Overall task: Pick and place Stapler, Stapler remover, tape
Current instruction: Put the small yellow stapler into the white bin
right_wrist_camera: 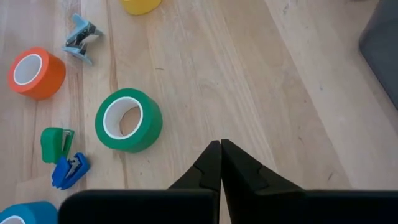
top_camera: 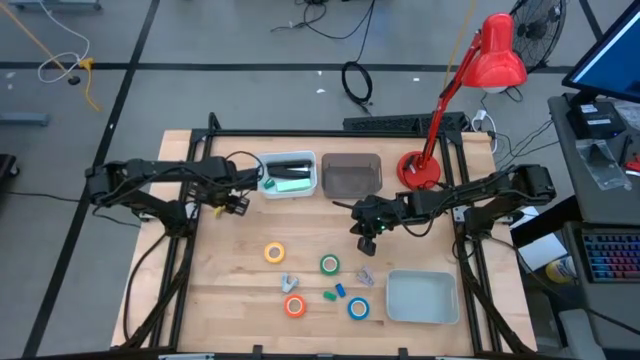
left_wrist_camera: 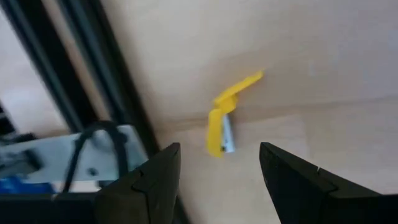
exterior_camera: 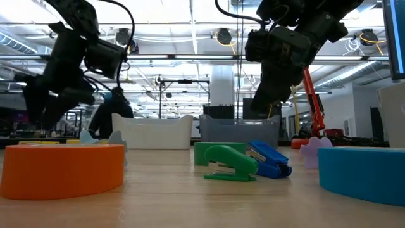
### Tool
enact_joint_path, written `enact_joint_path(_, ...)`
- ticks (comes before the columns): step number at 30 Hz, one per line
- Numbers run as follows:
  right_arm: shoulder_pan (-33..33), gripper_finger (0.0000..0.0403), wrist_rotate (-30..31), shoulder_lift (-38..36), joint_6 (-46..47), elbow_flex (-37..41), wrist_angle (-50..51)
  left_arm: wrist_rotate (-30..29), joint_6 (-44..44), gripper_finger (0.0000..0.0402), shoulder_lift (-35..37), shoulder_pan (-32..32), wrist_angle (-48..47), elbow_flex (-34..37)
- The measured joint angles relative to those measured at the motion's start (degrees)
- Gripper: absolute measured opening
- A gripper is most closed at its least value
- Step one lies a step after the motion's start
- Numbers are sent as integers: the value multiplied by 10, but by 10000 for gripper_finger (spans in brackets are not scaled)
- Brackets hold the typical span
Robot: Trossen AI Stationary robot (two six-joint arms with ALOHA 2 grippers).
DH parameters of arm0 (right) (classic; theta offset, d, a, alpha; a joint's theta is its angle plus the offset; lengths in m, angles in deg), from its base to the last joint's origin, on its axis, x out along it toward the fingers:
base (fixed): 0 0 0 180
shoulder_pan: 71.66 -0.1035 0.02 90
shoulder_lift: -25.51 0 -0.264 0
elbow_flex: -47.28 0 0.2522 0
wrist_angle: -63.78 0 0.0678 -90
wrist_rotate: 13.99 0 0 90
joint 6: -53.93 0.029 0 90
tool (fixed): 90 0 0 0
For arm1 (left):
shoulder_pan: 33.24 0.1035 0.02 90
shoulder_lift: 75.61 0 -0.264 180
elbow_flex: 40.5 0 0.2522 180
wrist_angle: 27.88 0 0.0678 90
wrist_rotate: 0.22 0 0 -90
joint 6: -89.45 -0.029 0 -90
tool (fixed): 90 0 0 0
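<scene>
Four tape rolls lie below my pinched-shut right gripper (right_wrist_camera: 220, 163); the green tape roll (right_wrist_camera: 128, 119) sits at its ten o'clock. Light, rigid, likely slick-sided, so I'd pinch one wall through the core. My left gripper (left_wrist_camera: 219, 167), fingers apart, hovers over a yellow staple remover (left_wrist_camera: 224, 118).

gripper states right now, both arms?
left gripper: open, holding nothing, over the table's back left by the white bin.
right gripper: shut, empty, above the bare wood near the green tape roll.
</scene>
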Motion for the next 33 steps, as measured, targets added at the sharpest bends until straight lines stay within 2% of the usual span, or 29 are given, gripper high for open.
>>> enact_joint_path(7,0,4,0,0,1,0,0,29,73,223,0,23,66,-1)
enact_joint_path(13,0,4,-2,0,1,0,0,24,85,223,9,43,50,-1)
enact_joint_path(19,0,4,-2,0,-16,0,1,41,-8,223,14,77,10,-1)
enact_joint_path(27,0,4,-2,0,-29,0,1,38,-246,223,14,110,-5,-2)
enact_joint_path(30,0,4,-2,0,-29,0,1,6,-285,223,14,112,-6,-2)
enact_joint_path(33,0,4,-2,0,-29,0,1,-57,-328,223,14,112,-5,-2)
